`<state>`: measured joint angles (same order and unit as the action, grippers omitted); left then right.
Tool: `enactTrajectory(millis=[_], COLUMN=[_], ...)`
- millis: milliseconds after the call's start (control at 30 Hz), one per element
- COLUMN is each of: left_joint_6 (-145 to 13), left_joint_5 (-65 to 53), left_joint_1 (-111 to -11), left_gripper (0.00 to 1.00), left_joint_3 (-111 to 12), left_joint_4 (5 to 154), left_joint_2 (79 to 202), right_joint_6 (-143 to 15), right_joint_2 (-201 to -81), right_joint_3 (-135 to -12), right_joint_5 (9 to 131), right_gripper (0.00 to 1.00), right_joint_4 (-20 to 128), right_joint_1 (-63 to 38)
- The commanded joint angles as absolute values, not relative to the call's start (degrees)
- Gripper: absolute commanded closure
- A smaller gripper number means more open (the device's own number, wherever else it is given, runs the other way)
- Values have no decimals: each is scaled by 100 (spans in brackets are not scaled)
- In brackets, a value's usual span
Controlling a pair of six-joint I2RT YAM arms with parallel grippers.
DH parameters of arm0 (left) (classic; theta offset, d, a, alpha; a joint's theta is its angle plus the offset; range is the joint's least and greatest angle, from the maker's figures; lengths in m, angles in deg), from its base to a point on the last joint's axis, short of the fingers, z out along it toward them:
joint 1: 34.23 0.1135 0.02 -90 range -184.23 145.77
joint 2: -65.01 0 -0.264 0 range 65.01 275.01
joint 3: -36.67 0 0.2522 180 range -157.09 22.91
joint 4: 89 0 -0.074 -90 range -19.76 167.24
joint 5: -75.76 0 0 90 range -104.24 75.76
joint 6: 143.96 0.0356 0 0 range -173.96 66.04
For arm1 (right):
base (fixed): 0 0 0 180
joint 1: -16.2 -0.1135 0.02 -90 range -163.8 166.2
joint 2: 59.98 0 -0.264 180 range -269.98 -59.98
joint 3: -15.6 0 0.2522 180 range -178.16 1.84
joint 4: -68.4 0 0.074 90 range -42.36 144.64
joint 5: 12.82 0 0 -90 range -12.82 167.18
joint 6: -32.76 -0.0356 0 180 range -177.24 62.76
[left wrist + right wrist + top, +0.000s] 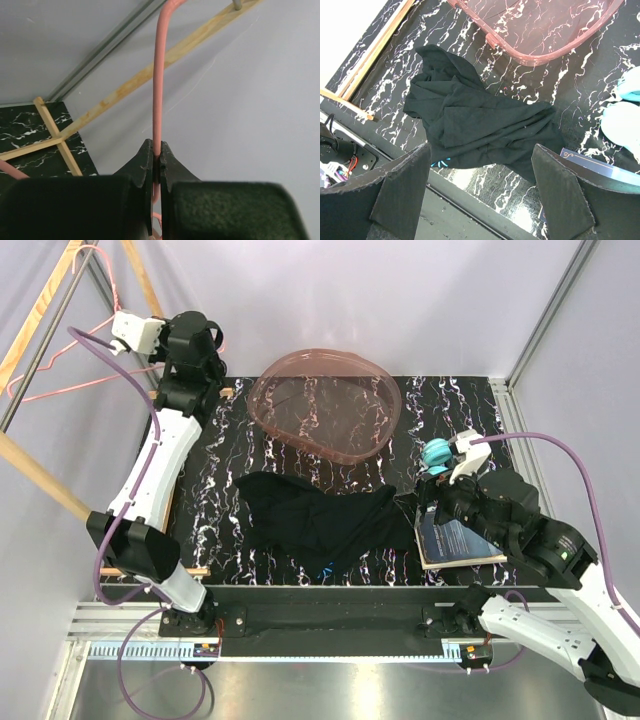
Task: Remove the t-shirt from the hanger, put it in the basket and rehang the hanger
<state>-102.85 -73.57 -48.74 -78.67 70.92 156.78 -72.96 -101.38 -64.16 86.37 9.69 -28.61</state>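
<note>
Upper left: pinching hanger (pixel 48 392) in left gripper (pixel 156 165), holding it clear of cloth. Right: parking right gripper (pixel 481 172), spread wide, beside freed t-shirt (pixel 310 520).

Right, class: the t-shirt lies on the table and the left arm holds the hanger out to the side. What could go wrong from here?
The left gripper pinches the thin hanger wire by its tips only, so it might swivel or slip.
The hanger sits close to the wooden frame and could snag there.
The t-shirt lies by the near edge of the table; a stray nudge from the open right gripper might drag it off.
</note>
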Motion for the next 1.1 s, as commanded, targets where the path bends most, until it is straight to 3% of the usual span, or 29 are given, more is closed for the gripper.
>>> enactTrajectory(millis=[0,367,1067], left_joint_6=[-10186,-10757,-10915], left_joint_5=[-7831,-7814,-7577], left_joint_1=[-4838,-4549,-4206], left_gripper=[100,100,100], left_joint_3=[-8299,-8520,-8477], left_joint_4=[6670,5633,5527], left_joint_2=[15826,16020,15889], right_joint_6=[-7200,-7156,-7103], right_joint_2=[-10190,-10102,-10164], right_joint_3=[-6602,-6549,-6505], right_joint_5=[8685,8667,8658], right_gripper=[11,11,11], right_joint_4=[1043,1034,1113], right_joint_1=[-2836,-2836,-2836])
